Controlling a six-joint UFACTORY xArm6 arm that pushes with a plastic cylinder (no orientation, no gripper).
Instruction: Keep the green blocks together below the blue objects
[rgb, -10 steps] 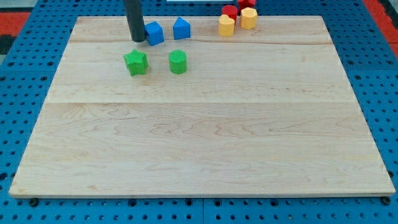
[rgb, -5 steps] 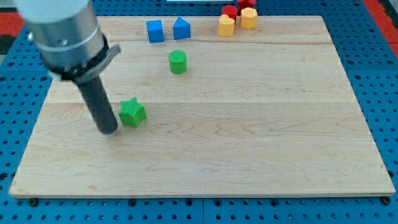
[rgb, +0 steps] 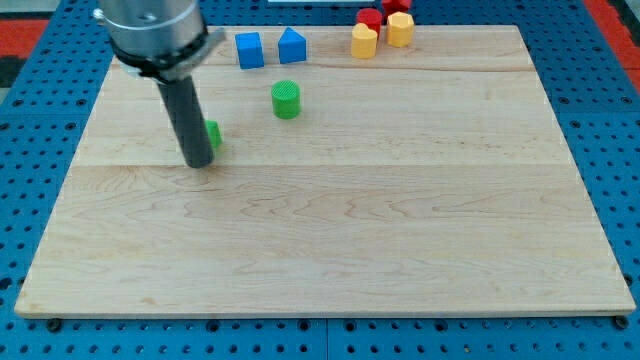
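Note:
My tip (rgb: 199, 162) rests on the board at the view's upper left. A green star block (rgb: 213, 136) sits right behind the rod, mostly hidden by it, only its right edge showing. A green cylinder (rgb: 286, 100) stands apart, up and to the right of it. A blue cube (rgb: 249, 49) and a blue house-shaped block (rgb: 291, 46) sit side by side near the view's top edge, above the green blocks.
Two yellow blocks (rgb: 364, 41) (rgb: 400, 29) and two red blocks (rgb: 369, 18) (rgb: 397, 5) cluster at the board's top edge, right of the blue ones. The wooden board (rgb: 330, 230) lies on a blue pegboard.
The green star block was pushed down the board, then back up toward the cylinder. My tip went from beside the blue cube down to the left, then up and right with the star.

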